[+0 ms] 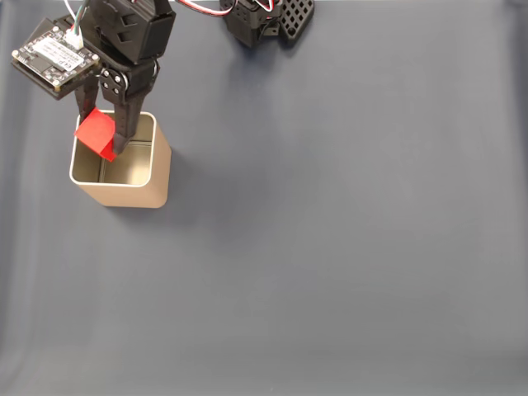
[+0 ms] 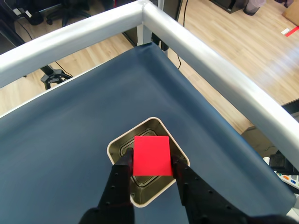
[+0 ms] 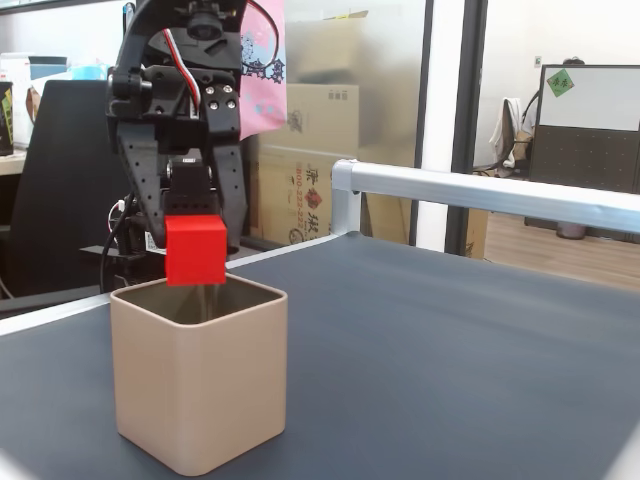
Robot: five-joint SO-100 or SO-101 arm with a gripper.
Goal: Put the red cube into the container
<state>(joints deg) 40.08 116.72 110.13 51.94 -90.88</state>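
Observation:
My gripper (image 1: 101, 139) is opening to let go of the red cube (image 1: 96, 133) just above the open mouth of the container (image 1: 124, 186), a beige-gold square tin with a shiny inside. From the side, the red cube (image 3: 195, 250) hangs between the black fingers (image 3: 232, 215) with its bottom level with the rim of the container (image 3: 200, 390). In the wrist view the red cube (image 2: 151, 155) sits between my gripper (image 2: 150, 163) fingers, straight over the container (image 2: 117, 144) opening.
The tin stands on a dark blue table surface (image 1: 330, 247). A silver metal rail (image 2: 210, 60) runs along the table's edges. The arm's black base (image 1: 264, 21) is at the top of the overhead fixed view.

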